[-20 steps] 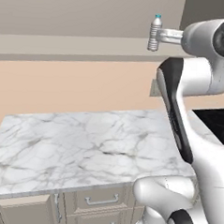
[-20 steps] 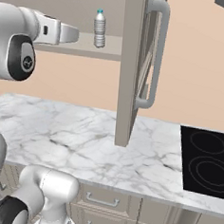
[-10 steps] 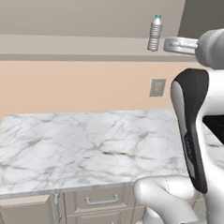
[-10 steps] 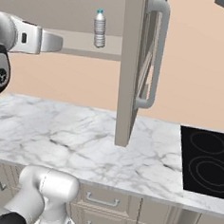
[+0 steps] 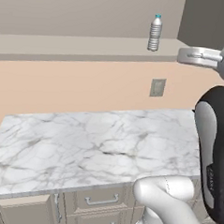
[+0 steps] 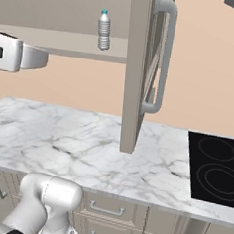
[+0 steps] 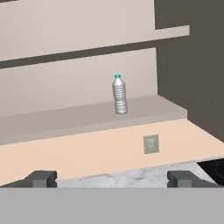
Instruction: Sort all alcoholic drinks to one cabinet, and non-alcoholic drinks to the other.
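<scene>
Clear plastic, teal-capped, the bottle (image 7: 119, 94) stands upright on the open cabinet's lower shelf (image 7: 65, 120), near the shelf's front edge. The fingers (image 7: 112, 178) are spread wide and hold nothing, well apart from the bottle, which lies straight ahead of them, its long axis vertical. Below, the marble table (image 5: 93, 145).

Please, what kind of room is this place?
It looks like a home kitchen, rendered. A marble counter sits over drawers, a black cooktop lies beside it, and a clear bottle stands in an open wall cabinet above.
</scene>
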{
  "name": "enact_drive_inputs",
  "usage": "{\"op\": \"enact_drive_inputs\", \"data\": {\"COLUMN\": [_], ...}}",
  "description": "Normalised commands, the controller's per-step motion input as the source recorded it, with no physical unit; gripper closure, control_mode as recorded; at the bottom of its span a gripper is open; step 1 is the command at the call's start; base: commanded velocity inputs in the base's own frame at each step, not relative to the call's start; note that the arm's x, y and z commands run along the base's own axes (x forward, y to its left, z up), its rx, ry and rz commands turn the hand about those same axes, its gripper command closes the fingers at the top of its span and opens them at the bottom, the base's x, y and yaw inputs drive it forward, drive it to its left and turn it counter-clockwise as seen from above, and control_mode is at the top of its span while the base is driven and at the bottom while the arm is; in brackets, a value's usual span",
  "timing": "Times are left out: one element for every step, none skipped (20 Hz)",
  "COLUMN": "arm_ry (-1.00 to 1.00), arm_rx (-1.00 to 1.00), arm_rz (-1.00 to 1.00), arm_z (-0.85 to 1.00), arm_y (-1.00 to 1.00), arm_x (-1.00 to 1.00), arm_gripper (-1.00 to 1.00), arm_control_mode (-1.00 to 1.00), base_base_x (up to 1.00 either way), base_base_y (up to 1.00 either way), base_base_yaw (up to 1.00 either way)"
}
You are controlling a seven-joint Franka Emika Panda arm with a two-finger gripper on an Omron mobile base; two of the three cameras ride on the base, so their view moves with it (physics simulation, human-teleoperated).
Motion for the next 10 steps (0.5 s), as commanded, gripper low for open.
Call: {"op": "enact_drive_inputs", "data": {"arm_ry": [0.00,0.00,0.00,0.00,0.00,0.00,0.00,0.00,0.00,0.00], "arm_rx": [0.04,0.03,0.02,0.00,0.00,0.00,0.00,0.00,0.00,0.00], "arm_rz": [0.04,0.04,0.04,0.03,0.03,0.02,0.02,0.02,0.02,0.02], "arm_z": [-0.06,-0.07,-0.09,-0.11,-0.14,-0.13,-0.14,-0.15,-0.15,-0.14], "arm_y": [0.01,0.03,0.03,0.05,0.06,0.05,0.05,0.07,0.07,0.06], "arm_x": [-0.68,-0.67,-0.64,-0.62,-0.61,-0.58,-0.57,-0.57,-0.55,-0.54], "arm_gripper": [-1.00,-1.00,-1.00,-1.00,-1.00,-1.00,-1.00,-1.00,-1.00,-1.00], "arm_control_mode": [-1.00,-1.00,-1.00,-1.00,-1.00,-1.00,-1.00,-1.00,-1.00,-1.00], "base_base_x": [0.00,0.00,0.00,0.00,0.00,0.00,0.00,0.00,0.00,0.00], "base_base_y": [0.00,0.00,0.00,0.00,0.00,0.00,0.00,0.00,0.00,0.00], "base_base_yaw": [0.00,0.00,0.00,0.00,0.00,0.00,0.00,0.00,0.00,0.00]}}
